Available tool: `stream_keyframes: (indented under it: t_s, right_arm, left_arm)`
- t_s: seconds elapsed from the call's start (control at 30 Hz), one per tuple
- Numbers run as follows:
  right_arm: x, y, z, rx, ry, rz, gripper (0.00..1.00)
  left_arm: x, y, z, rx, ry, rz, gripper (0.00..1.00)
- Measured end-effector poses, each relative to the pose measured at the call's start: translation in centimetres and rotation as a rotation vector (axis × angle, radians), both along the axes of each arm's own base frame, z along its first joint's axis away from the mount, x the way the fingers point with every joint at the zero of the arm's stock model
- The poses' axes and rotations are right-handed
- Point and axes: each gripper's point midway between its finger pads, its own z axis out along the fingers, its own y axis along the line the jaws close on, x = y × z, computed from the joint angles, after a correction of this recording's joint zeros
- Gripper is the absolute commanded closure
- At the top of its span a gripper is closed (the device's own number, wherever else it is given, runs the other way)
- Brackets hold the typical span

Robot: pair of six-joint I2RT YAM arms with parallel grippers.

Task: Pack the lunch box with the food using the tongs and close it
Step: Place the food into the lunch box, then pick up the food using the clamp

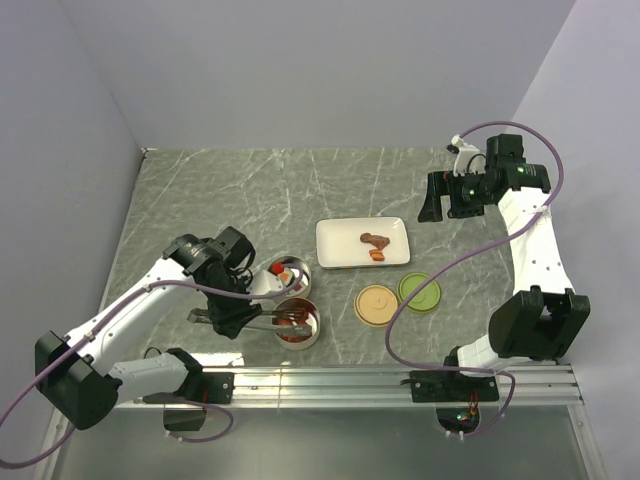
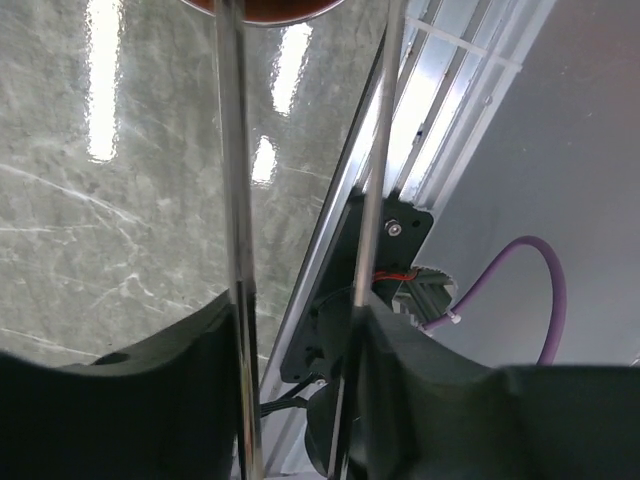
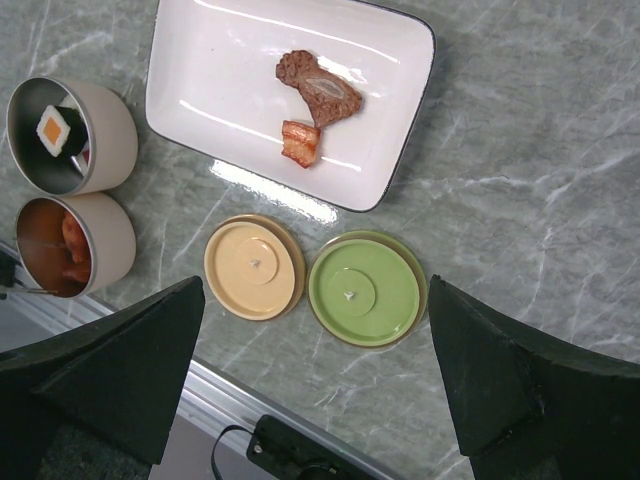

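Stretching across the whole scene is a grey marbled table [image 1: 200, 200], with both arms bolted at its near edge. The left arm bends low over the near left part, and the left gripper [image 1: 222, 316] grips the tongs [image 1: 262, 322] near their joined end. In the left wrist view the two thin metal arms run up between the fingers [image 2: 150, 400], each one lying against a finger's inner face, with a gap between them. The right arm reaches up to the far right corner. Its right gripper [image 1: 436, 207] hangs well above the table with its jaws spread wide and nothing between them.

A white rectangular plate [image 1: 340, 240] sits near the middle of the table. Left of it stand two round tins, touching or nearly so: the far tin [image 1: 287, 272] and the near tin [image 1: 298, 322]. The tips of the tongs reach over the rim into the near tin. Just in front of the plate lie a tan lid [image 1: 377, 304] and a green lid [image 1: 419, 291], side by side and flat on the table.

On the plate rests a brown meat piece [image 3: 318, 85], with a small orange-red chunk [image 3: 301, 142] touching its near side. The far tin holds a sushi block [image 3: 53, 130] with an orange top. The near tin holds several orange-red pieces [image 3: 72, 245].
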Motion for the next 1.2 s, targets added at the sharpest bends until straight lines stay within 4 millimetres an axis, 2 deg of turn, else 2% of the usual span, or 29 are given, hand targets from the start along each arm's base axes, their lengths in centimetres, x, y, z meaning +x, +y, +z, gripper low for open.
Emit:
stream_keyframes:
  t_s: [0.2,0.33,0.5,0.6,0.7,0.83,1.0,1.2]
  right_arm:
    - [0.0,0.0,0.0,0.0,0.0,0.0,0.0]
    - [0.0,0.0,0.0,0.001,0.0,0.0,0.0]
    - [0.0,0.0,0.0,0.001,0.0,0.0,0.0]
    - [0.0,0.0,0.0,0.0,0.0,0.0,0.0]
    - [0.0,0.0,0.0,0.0,0.0,-0.001,0.0]
    - [0.0,0.0,0.0,-0.002,0.001,-0.003,0.0]
    - [0.1,-0.1,-0.1,-0.006,0.003,-0.008,0.0]
    - [0.1,-0.2,-0.3,-0.009,0.008,-0.01,0.0]
  left_arm:
    - [0.3,-0.3,0.3,0.001,0.003,-0.002,0.44]
    - [2.0,-1.5,2.2,-0.032,-0.046,-0.002,0.43]
    - [5.5,-3.7,5.8,-0.089,-0.147,0.006,0.48]
    - [8.6,-5.2,7.6,-0.108,-0.232,0.036,0.52]
    - [11.7,-6.8,8.6,-0.117,-0.303,0.06,0.54]
    - [14.5,-9.5,7.6,-0.081,-0.349,0.046,0.56]
    - [16.2,-12.6,3.9,0.0,-0.344,0.011,0.57]
    - [19.9,-15.6,1.6,0.036,-0.378,0.039,0.54]
